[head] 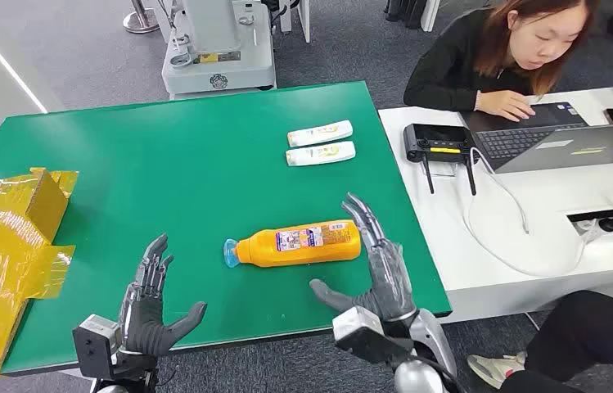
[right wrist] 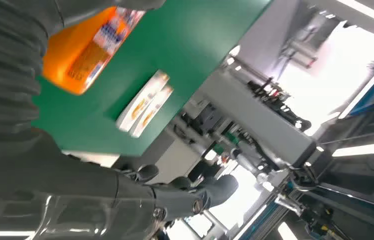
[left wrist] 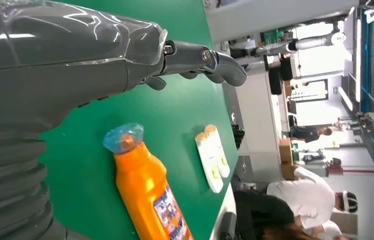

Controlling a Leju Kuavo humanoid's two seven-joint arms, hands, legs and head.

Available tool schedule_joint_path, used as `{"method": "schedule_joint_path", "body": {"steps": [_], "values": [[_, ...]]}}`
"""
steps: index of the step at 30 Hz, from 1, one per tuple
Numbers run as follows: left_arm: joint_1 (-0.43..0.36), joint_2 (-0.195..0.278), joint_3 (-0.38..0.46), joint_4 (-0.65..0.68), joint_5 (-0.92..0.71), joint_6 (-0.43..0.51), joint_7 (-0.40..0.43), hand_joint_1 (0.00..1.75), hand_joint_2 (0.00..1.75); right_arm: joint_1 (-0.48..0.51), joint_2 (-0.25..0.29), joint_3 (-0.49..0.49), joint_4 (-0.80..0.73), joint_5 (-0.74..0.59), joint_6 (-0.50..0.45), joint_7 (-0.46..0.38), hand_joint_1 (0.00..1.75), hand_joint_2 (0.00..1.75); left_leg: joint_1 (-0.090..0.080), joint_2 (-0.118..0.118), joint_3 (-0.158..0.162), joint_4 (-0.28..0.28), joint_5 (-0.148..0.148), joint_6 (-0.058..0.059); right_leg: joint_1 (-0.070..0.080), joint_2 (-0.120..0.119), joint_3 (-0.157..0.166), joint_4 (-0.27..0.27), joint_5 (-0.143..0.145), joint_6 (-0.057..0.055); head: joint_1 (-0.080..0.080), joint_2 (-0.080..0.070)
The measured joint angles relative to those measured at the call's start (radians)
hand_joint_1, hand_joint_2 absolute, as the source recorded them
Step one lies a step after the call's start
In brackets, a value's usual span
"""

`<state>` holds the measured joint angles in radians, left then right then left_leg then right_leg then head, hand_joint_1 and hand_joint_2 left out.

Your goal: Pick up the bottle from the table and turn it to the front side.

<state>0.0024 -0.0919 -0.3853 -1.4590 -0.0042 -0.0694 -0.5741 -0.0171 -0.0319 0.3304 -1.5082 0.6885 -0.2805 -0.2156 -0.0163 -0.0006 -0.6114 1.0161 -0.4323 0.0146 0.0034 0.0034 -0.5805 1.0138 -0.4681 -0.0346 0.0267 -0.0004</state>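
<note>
Flat on its side on the green table (head: pixel 164 164), an orange bottle (head: pixel 299 244) with a clear blue cap (head: pixel 231 253) and a printed label lies between the humanoid robot's two hands, cap end toward the left hand and base toward the right. Neither hand touches the bottle: the left hand (head: pixel 151 299) hovers near the table's front edge, well to the cap side of the bottle, palm turned inward, fingers apart and holding nothing; the right hand (head: pixel 372 266) stands just beside the bottle's base, fingers (head: pixel 362 214) extended upward past the base and thumb spread wide, likewise holding nothing. From the left wrist camera the bottle (left wrist: pixel 147 192) shows with its cap (left wrist: pixel 123 137) nearest the lens and the left hand's fingers (left wrist: pixel 214 61) stretched above the green surface; from the right wrist camera the bottle's base and label (right wrist: pixel 87 47) appear close by the right hand's ribbed cover. Beyond the bottle, toward the table's far side, two small white tubes (head: pixel 320 142) lie side by side, touching or nearly so. Off the cap end, at the table's edge, sits a yellow cardboard box (head: pixel 8 246) wrapped in shiny film. Past the bottle's base end, a white desk (head: pixel 532 221) adjoins the table, carrying a black controller with antennas (head: pixel 440 146) and an open laptop (head: pixel 548 135), at which a person in a black top (head: pixel 471 65) sits with a hand at the keyboard. A white machine base (head: pixel 217 49) stands on the grey carpet behind the table.
</note>
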Motion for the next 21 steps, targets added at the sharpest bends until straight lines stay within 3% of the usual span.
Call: {"method": "schedule_joint_path", "body": {"steps": [7, 13, 21], "values": [[-0.037, -0.009, -0.008, 0.036, 0.002, -0.030, 0.004, 0.00, 1.75, -0.201, -0.032, 0.013, 0.210, 0.019, 0.087, 0.088, 0.00, 1.75, 0.000, 0.000, 0.000, 0.001, 0.002, 0.001, 0.000, 0.000, 0.000, 0.000, 0.001, 0.000, 0.000, 0.000], [-0.077, -0.017, -0.021, 0.074, 0.006, -0.054, 0.010, 0.00, 1.75, -0.385, -0.033, 0.072, 0.475, -0.030, 0.265, 0.150, 0.00, 1.75, 0.000, 0.000, -0.001, 0.001, 0.002, 0.001, 0.000, -0.001, 0.000, 0.000, 0.002, -0.001, 0.000, 0.000], [-0.144, -0.024, -0.034, 0.134, 0.037, -0.067, 0.027, 0.00, 1.75, -0.590, -0.011, 0.225, 0.791, 0.053, 0.488, 0.205, 0.00, 1.75, 0.000, -0.001, -0.001, 0.002, 0.003, 0.000, 0.000, -0.001, 0.000, 0.001, 0.002, 0.000, 0.000, 0.000]]}}
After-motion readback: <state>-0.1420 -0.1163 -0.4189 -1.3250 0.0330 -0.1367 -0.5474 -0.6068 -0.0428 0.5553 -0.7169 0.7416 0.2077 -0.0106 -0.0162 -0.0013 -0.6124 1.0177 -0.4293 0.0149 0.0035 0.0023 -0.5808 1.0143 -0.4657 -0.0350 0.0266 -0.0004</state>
